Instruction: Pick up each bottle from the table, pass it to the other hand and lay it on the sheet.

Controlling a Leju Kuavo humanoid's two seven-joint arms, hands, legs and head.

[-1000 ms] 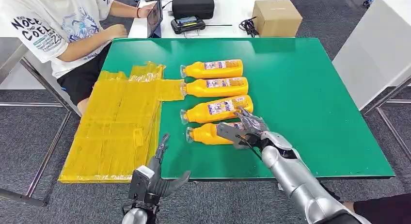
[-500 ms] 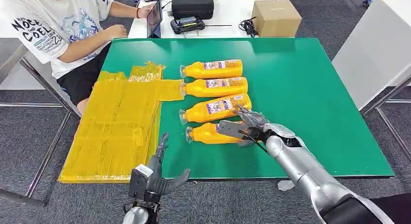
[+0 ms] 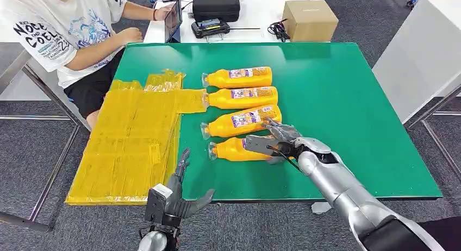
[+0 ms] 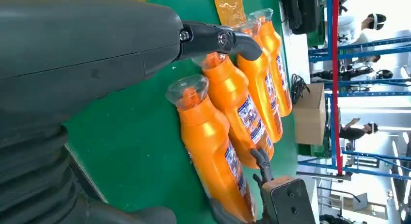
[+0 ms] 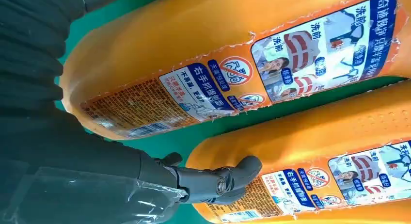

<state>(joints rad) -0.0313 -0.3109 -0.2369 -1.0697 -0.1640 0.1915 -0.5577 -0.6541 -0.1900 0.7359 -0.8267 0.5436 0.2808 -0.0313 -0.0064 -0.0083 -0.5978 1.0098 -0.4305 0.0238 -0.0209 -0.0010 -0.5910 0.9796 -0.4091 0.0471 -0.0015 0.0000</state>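
Head view: four orange bottles lie in a row on the green table (image 3: 348, 99), caps toward the yellow sheet (image 3: 130, 142), which hangs over the table's left edge. None on the sheet yet. Right hand (image 3: 274, 142) sits over the base end of the nearest bottle (image 3: 234, 149), thumb on the near side, fingers over the top toward the second bottle (image 3: 242, 121). Vs 1 s ago the hand has slid a bit toward the far side and settled; vs 0.5 s ago almost no change, and the bottle hasn't lifted. So approach looks done, grasp closing or about to. Can't tell if the fingers are actually clamped. Left hand (image 3: 176, 199) waits above the table's near edge, fingers spread, holding nothing, same as before. Person in white shirt (image 3: 60, 33) sits at the far left corner.

Left wrist view: nearest bottle (image 4: 215, 151) w/ clear cap lies flat on the green, the others lined up behind it. Left hand's dark finger (image 4: 218, 40) sticks out straight, nothing in it. Right hand's parts (image 4: 281, 197) sit at the bottle's base end.

Right wrist view: v. close. Two orange bodies w/ printed labels, green showing between. One dark fingertip (image 5: 237, 175) curls against a bottle (image 5: 310, 156) near its label; contact yes, full grip not shown.

Next, as I judge it: close, lift, hand over to the left.
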